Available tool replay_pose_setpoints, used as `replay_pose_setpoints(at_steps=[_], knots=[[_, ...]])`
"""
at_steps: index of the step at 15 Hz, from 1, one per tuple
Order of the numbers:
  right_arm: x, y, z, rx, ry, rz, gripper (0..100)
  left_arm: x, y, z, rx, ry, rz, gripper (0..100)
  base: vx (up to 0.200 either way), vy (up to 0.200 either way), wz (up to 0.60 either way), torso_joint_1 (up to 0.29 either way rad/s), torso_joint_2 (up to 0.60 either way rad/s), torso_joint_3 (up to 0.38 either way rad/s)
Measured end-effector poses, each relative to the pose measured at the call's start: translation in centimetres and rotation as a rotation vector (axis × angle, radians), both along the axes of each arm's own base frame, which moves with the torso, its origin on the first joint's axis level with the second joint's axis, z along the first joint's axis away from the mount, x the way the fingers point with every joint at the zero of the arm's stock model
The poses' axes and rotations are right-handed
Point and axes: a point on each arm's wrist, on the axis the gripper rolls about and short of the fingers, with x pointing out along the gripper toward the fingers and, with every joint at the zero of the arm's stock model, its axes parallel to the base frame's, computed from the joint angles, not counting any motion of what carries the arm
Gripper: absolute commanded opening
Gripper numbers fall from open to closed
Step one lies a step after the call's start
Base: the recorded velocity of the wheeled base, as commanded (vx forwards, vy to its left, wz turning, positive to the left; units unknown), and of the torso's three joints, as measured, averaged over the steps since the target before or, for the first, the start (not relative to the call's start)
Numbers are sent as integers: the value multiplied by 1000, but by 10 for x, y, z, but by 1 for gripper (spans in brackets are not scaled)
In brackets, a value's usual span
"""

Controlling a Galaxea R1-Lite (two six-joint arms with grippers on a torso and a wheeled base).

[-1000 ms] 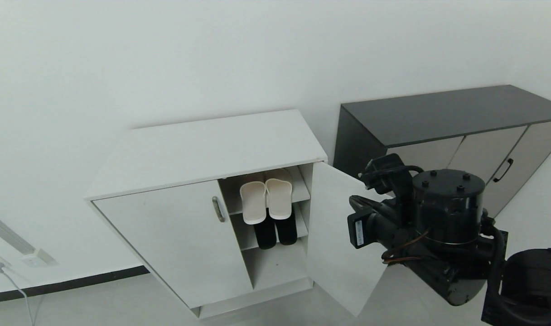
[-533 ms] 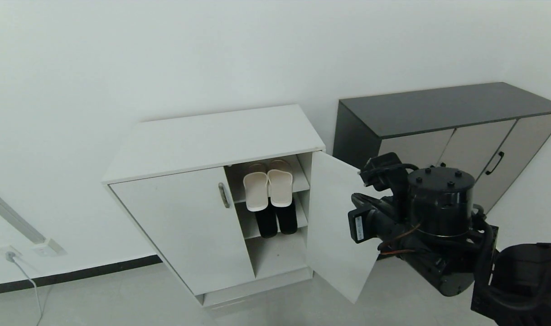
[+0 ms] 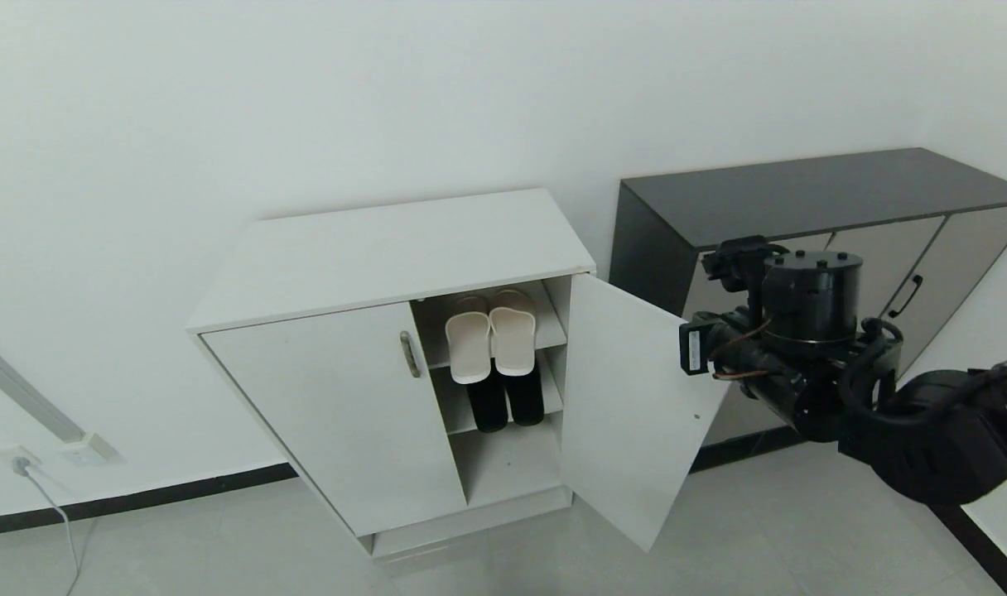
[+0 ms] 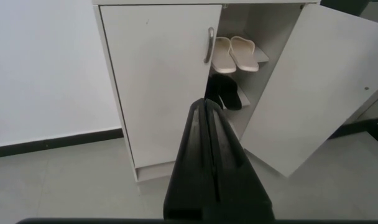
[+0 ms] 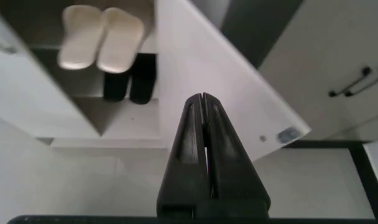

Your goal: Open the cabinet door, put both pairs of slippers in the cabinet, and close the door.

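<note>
A pair of cream foam slippers (image 3: 470,348) lies on the upper shelf of the white two-door cabinet (image 3: 387,257), heels hanging over the shelf's front edge. A pair of black slippers (image 3: 489,410) lies on the shelf below. The right door (image 3: 628,414) stands wide open; the left door (image 3: 338,414), with its metal bar handle (image 3: 406,354), is closed. The right hand (image 5: 202,102), fingers pressed together on nothing, is near the open door's free edge. The left hand (image 4: 204,106), likewise pinched closed and holding nothing, faces the cabinet front, well apart from it. A dark-topped grey sideboard (image 3: 802,194) stands beside the cabinet.
</note>
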Motion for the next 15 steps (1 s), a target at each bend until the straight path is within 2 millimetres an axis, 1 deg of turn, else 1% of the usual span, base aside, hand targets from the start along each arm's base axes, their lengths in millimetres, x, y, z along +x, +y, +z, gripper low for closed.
replay_pose_setpoints(at_steps=[4, 8, 11, 15], knots=[[35, -8, 8, 62, 38, -84, 0, 0, 0, 0, 0, 0, 0, 0, 0, 0, 0, 0, 0, 0], [65, -16, 5, 153, 61, -94, 0, 0, 0, 0, 0, 0, 0, 0, 0, 0, 0, 0, 0, 0], [78, -18, -6, 171, 81, -86, 0, 0, 0, 0, 0, 0, 0, 0, 0, 0, 0, 0, 0, 0], [86, -21, -16, 176, 106, -81, 0, 0, 0, 0, 0, 0, 0, 0, 0, 0, 0, 0, 0, 0]])
